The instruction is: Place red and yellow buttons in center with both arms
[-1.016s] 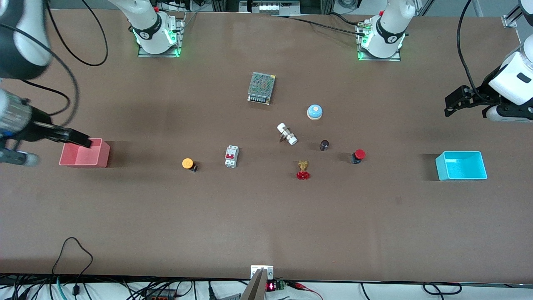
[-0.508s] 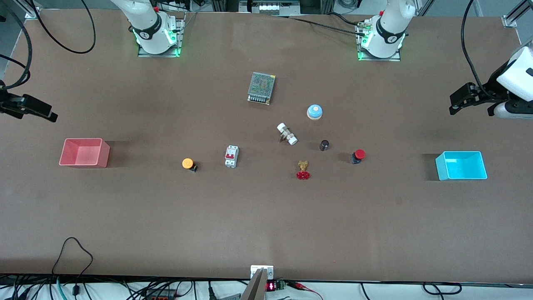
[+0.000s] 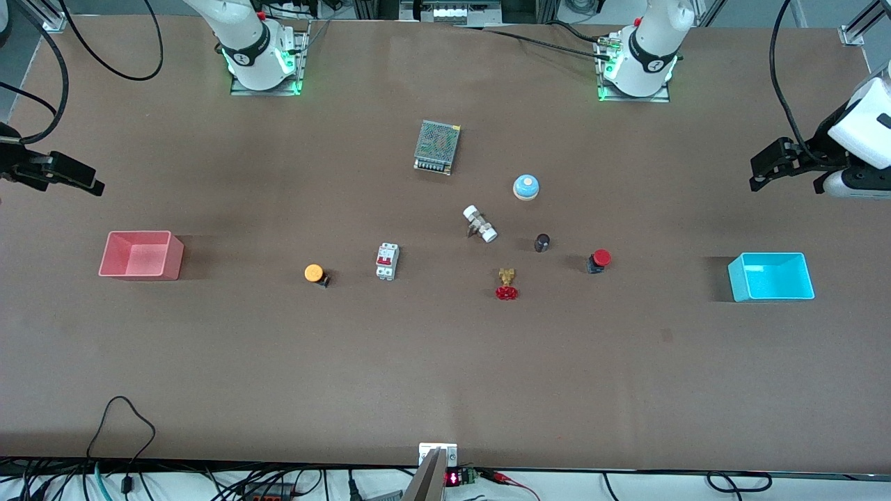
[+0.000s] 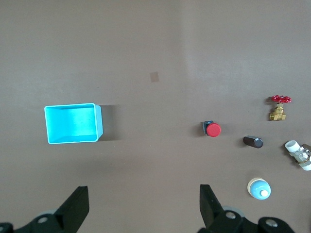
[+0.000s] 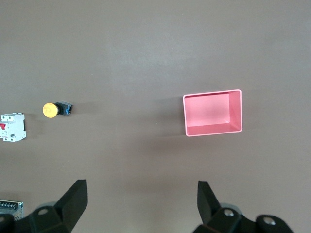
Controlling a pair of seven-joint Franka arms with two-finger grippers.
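Red button (image 3: 598, 260) lies near the valve (image 3: 507, 284); yellow button (image 3: 315, 273) farther, past the breaker (image 3: 387, 261). Left tool (image 3: 766, 167) and right tool (image 3: 73, 179) hang over the bench (image 3: 445, 376) ends, fingers apart, empty.

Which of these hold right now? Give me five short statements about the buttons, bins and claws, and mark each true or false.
1. The red button lies nearer the blue bin than the pink bin. True.
2. The yellow button sits inside the pink bin. False: it lies on the table, beside the breaker.
3. The left claw is open and holds nothing. True.
4. The right claw grips the yellow button. False: it is open, up in the air at the right arm's end.
5. Both bins hold parts. False: both are empty.
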